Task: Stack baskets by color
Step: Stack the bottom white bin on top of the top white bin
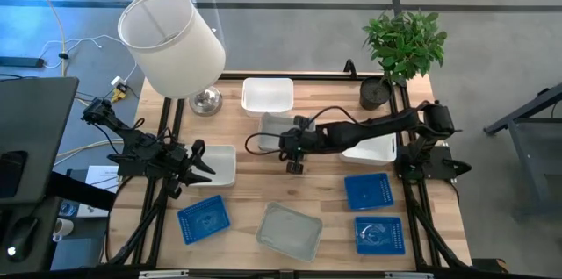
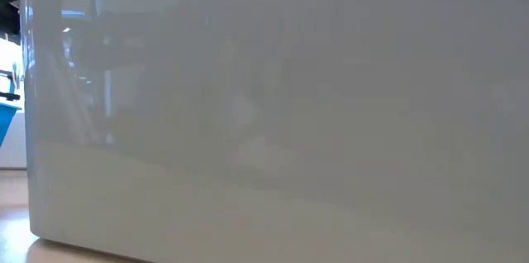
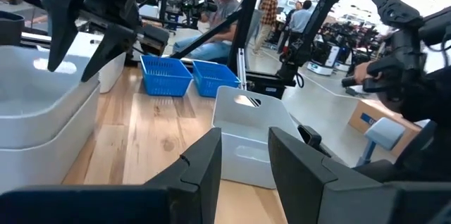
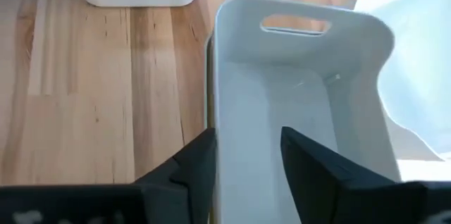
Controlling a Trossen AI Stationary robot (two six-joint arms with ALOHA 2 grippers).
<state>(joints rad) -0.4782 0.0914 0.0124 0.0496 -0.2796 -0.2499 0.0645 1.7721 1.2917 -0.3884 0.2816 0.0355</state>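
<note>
The bench (image 1: 255, 193) is carrying the baskets sorted loosely: blue ones (image 1: 367, 189) along the near edge and right side, a white basket (image 1: 267, 95) at the far edge. The grey basket (image 4: 282, 97) is sitting at mid-bench, just beside a white one (image 4: 416, 76). I am holding my right gripper (image 4: 246, 157) over the grey basket, jaws apart and straddling its side wall, gripping nothing, in my judgement. My left gripper (image 3: 246, 160) is waiting at the left edge, jaws apart and empty.
</note>
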